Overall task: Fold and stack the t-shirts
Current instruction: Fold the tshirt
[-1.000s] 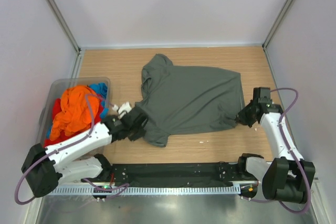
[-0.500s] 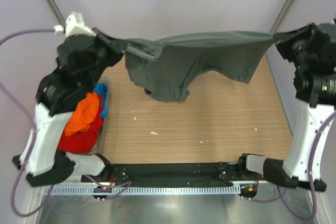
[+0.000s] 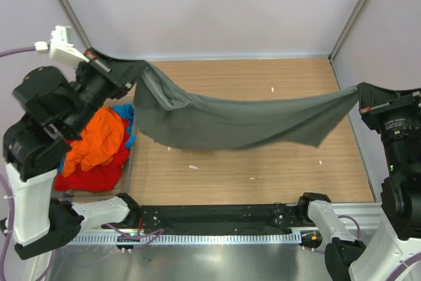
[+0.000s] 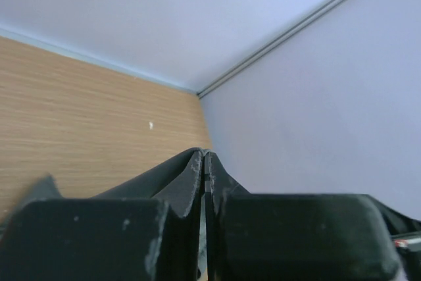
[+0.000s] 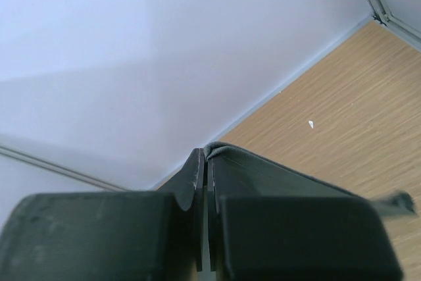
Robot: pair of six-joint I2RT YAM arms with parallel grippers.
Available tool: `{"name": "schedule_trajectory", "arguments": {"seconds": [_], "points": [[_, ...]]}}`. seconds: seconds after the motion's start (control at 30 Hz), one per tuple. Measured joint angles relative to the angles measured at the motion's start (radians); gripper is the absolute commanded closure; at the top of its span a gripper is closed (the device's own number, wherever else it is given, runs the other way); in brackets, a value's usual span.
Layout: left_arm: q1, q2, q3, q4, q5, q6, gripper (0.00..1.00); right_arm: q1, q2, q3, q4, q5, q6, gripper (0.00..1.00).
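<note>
The dark grey-green t-shirt [image 3: 243, 122] is held stretched above the table [image 3: 276, 169], long axis from 9 to 3 o'clock (sagging mid-span). Its ends are clamped by the left gripper [image 3: 139, 68] and right gripper [image 3: 361, 91]. The orange, red and blue t-shirts [image 3: 97, 146] are heaped at 8 o'clock.

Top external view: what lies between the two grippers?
Only the grey-green t-shirt, strung from left gripper to right gripper, each shut on an edge; top external view shows it.

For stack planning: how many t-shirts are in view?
4: grey-green t-shirt stretched between left pincer and right pincer; orange t-shirt, red t-shirt, blue t-shirt heaped left; more may hide.
</note>
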Motion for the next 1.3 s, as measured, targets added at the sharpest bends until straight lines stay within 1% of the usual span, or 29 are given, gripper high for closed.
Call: {"name": "schedule_trajectory", "arguments": {"seconds": [0.1, 0.17, 0.23, 0.3, 0.37, 0.43, 0.5, 0.57, 0.63, 0.7, 0.77, 0.83, 0.9, 0.93, 1.0, 1.07, 1.1, 1.17, 1.2, 1.3], "points": [[0.000, 0.075, 0.019, -0.039, -0.023, 0.032, 1.00, 0.000, 0.011, -0.035, 0.039, 0.010, 0.000, 0.99], [0.013, 0.127, 0.019, -0.052, -0.041, 0.055, 1.00, 0.000, 0.025, -0.116, 0.107, 0.016, 0.000, 0.99], [0.048, 0.191, 0.021, -0.056, -0.040, 0.074, 1.00, 0.000, 0.062, -0.209, 0.182, 0.017, 0.001, 0.99], [0.104, 0.264, 0.021, -0.053, -0.021, 0.084, 1.00, 0.000, 0.113, -0.288, 0.262, 0.015, 0.004, 0.99], [0.199, 0.350, 0.021, -0.037, 0.031, 0.089, 1.00, 0.000, 0.185, -0.359, 0.362, 0.014, 0.008, 0.99], [0.297, 0.444, 0.037, -0.012, 0.084, 0.079, 1.00, 0.000, 0.285, -0.374, 0.433, 0.014, 0.011, 0.99], [0.385, 0.551, 0.089, 0.011, 0.144, 0.065, 1.00, 0.000, 0.396, -0.362, 0.509, 0.015, 0.008, 0.99], [0.455, 0.674, 0.213, 0.026, 0.204, 0.045, 1.00, 0.000, 0.507, -0.309, 0.555, 0.016, 0.001, 0.99], [0.498, 0.764, 0.337, 0.053, 0.261, 0.020, 1.00, 0.000, 0.639, -0.167, 0.541, 0.016, -0.009, 0.99], [0.521, 0.798, 0.415, 0.104, 0.304, -0.001, 1.00, 0.000, 0.756, 0.010, 0.541, 0.014, -0.018, 0.99], [0.526, 0.779, 0.434, 0.162, 0.341, -0.015, 1.00, 0.000, 0.801, 0.115, 0.544, 0.006, -0.024, 0.99], [0.523, 0.724, 0.400, 0.223, 0.368, -0.027, 1.00, 0.000, 0.789, 0.153, 0.544, 0.005, -0.032, 0.99], [0.508, 0.606, 0.280, 0.278, 0.377, -0.030, 1.00, 0.000, 0.745, 0.157, 0.544, 0.005, -0.040, 0.99], [0.500, 0.554, 0.222, 0.299, 0.379, -0.029, 1.00, 0.000, 0.706, 0.133, 0.553, 0.005, -0.043, 0.99], [0.480, 0.431, 0.090, 0.343, 0.378, -0.024, 1.00, 0.000, 0.599, 0.042, 0.566, 0.009, -0.047, 0.99], [0.451, 0.323, -0.029, 0.372, 0.373, -0.011, 1.00, 0.000, 0.479, -0.090, 0.577, 0.013, -0.051, 0.99], [0.429, 0.252, -0.118, 0.406, 0.365, 0.002, 1.00, 0.000, 0.418, -0.157, 0.584, 0.016, -0.056, 0.99], [0.390, 0.134, -0.276, 0.419, 0.354, 0.019, 1.00, 0.000, 0.317, -0.287, 0.581, 0.029, -0.066, 0.99], [0.377, 0.088, -0.343, 0.419, 0.354, 0.022, 1.00, -0.001, 0.280, -0.350, 0.581, 0.038, -0.068, 0.99], [0.330, -0.050, -0.607, 0.443, 0.357, 0.022, 1.00, -0.003, 0.160, -0.571, 0.560, 0.063, -0.069, 0.99]]}}
